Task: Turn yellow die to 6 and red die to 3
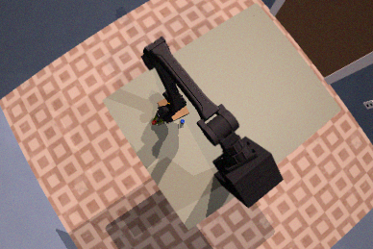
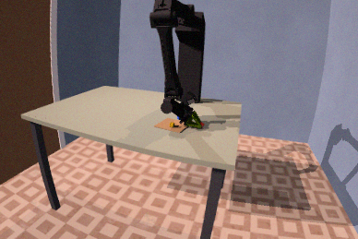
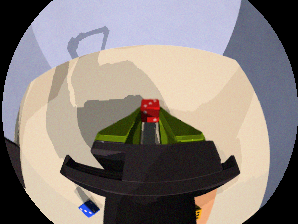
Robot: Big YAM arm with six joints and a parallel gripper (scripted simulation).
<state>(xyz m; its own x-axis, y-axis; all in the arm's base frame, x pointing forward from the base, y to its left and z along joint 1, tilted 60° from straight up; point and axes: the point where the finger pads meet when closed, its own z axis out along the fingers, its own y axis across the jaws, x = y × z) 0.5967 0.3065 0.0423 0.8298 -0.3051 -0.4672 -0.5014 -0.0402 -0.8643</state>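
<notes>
My gripper [image 3: 150, 111] has green fingers and is shut on the red die [image 3: 150, 110], which sits at the fingertips. In the top view the gripper [image 1: 157, 120] holds the red die [image 1: 154, 122] low over the table, just beyond the corner of the small orange mat [image 1: 178, 112]. In the side view the gripper [image 2: 196, 123] is right of the mat [image 2: 168, 125]. The yellow die [image 2: 172, 125] lies on the mat. The blue die [image 1: 182, 122] lies at the mat's near edge; it also shows in the wrist view [image 3: 87, 208]. I can see white pips on the red die.
The mat lies flat on the side of the table away from the arm's base. The arm's base [image 1: 247, 170] stands midway along a table edge. The arm's links [image 1: 187, 88] reach over the mat.
</notes>
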